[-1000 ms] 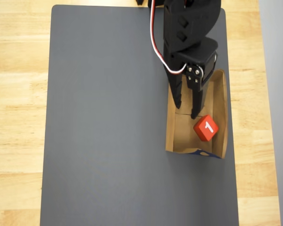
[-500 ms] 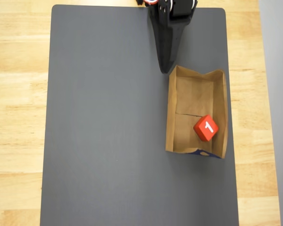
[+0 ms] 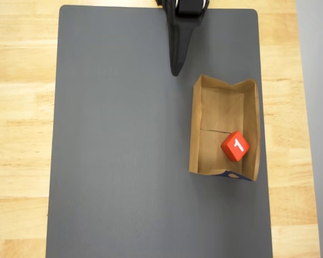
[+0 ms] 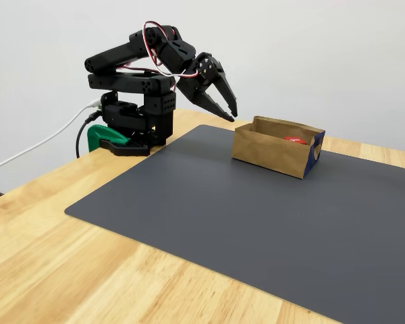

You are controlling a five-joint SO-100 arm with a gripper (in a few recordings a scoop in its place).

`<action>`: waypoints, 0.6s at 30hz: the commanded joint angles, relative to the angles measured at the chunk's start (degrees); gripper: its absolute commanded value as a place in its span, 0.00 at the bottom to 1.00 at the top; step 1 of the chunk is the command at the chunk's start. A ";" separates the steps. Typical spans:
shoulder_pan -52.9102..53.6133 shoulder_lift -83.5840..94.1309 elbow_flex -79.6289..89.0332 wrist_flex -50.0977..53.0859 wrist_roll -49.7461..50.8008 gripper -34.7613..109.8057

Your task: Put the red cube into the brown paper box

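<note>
The red cube lies inside the brown paper box, in the half nearer the blue printed end, with a white 1 facing up. In the fixed view only a red sliver of the cube shows above the box wall. My black gripper is drawn back above and to the left of the box, clear of its rim. Seen from the side, the gripper hangs in the air just left of the box, tips together and holding nothing.
The box stands near the right edge of a dark grey mat on a wooden table. My arm's base and a green clamp sit at the table's edge beside the mat.
The gripper has left the box, pulled back toward the arm's base and shut. The cube stays where it lay in the box.
</note>
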 commanded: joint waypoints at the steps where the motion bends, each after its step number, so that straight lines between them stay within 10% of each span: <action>1: 1.14 0.09 -0.09 0.88 -0.09 0.24; 18: 0.53 0.09 -0.09 1.05 -2.72 0.24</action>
